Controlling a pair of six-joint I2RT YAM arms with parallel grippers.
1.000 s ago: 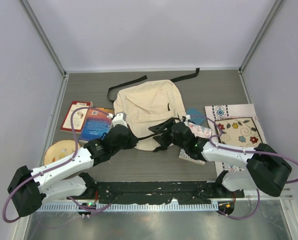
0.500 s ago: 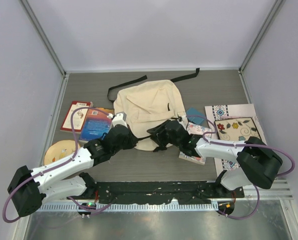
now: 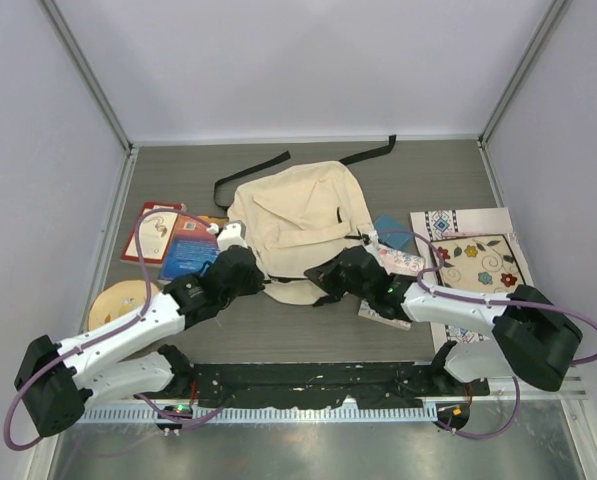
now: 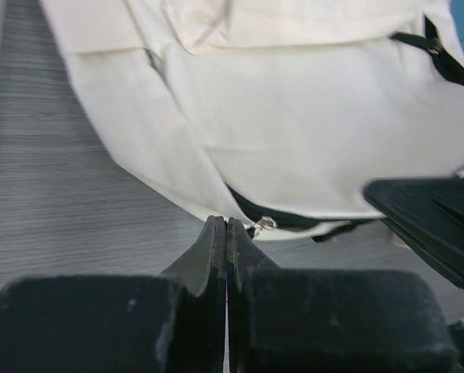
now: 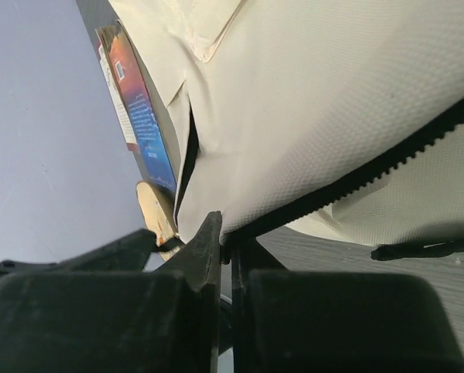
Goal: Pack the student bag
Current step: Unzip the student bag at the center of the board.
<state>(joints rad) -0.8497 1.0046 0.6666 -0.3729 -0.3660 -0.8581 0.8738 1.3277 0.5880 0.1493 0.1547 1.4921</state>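
- The large cream soft-fabric student bag (image 3: 298,215) with black straps lies flat in the middle of the grey wood-grain table (image 3: 278,335). The straps point to the far wall and the near rim points to the arms.
- Its long axis runs from near to far, a little tilted. Both grippers stand at the near rim, so for each of them the bag lies straight ahead, beyond the fingertips.
- The left gripper (image 4: 226,229) is closed, fingers pressed together at the near-left part of the rim. A small metal zipper pull (image 4: 264,224) sits just beside its tips, to the right. Whether cloth is pinched between the fingers, I cannot tell.
- The right gripper (image 5: 225,239) is closed too. It seems to pinch the bag's edge at the black zipper line (image 5: 371,180), on the near-right part of the rim.
- Neither arm is clearly nearer. I judge the coming move will draw the rim apart along this zipper.
- What is inside the bag is hidden.
- Outside it, on the left, lie a red book (image 3: 150,232), a blue book (image 3: 188,258) and a round tan disc (image 3: 118,300).
- On the right, a flowered cloth pouch (image 3: 475,265) rests on a white patterned sheet (image 3: 440,222).
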